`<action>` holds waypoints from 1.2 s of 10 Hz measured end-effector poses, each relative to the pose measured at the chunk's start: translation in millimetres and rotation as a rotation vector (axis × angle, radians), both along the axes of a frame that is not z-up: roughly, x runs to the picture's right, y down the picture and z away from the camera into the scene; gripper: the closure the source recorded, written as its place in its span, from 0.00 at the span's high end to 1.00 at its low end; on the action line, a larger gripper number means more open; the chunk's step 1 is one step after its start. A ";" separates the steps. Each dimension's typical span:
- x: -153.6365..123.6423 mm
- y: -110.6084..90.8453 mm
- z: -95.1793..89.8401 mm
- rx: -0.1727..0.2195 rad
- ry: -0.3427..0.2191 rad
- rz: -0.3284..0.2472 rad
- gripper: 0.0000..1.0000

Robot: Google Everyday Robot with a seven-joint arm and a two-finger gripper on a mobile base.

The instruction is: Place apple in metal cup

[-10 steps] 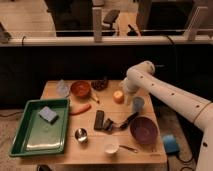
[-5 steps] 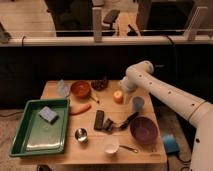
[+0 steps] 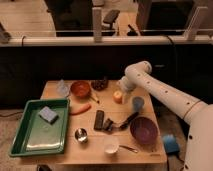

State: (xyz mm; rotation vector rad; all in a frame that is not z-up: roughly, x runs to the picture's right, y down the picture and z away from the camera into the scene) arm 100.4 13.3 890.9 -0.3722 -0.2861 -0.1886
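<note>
Wooden table (image 3: 91, 152) — apple (image 3: 117, 97) round, pale top up. Gripper (image 3: 123, 89) just above it, can't tell its grip. Metal cup (image 3: 81, 134) upright, well apart.

On the surface (image 3: 92, 152), the apple (image 3: 117, 97) sits right of centre, with the hand (image 3: 122, 91) at its upper right. The metal cup (image 3: 81, 134) stands lower, centre-left, just right of the tray (image 3: 30, 104) and below the carrot (image 3: 80, 108).
</note>
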 end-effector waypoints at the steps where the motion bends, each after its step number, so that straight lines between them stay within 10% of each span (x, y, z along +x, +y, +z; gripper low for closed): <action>1: -2.0 -0.4 2.3 -0.001 -0.005 -0.004 0.80; 12: -13.8 1.8 17.4 -0.017 -0.044 -0.061 0.80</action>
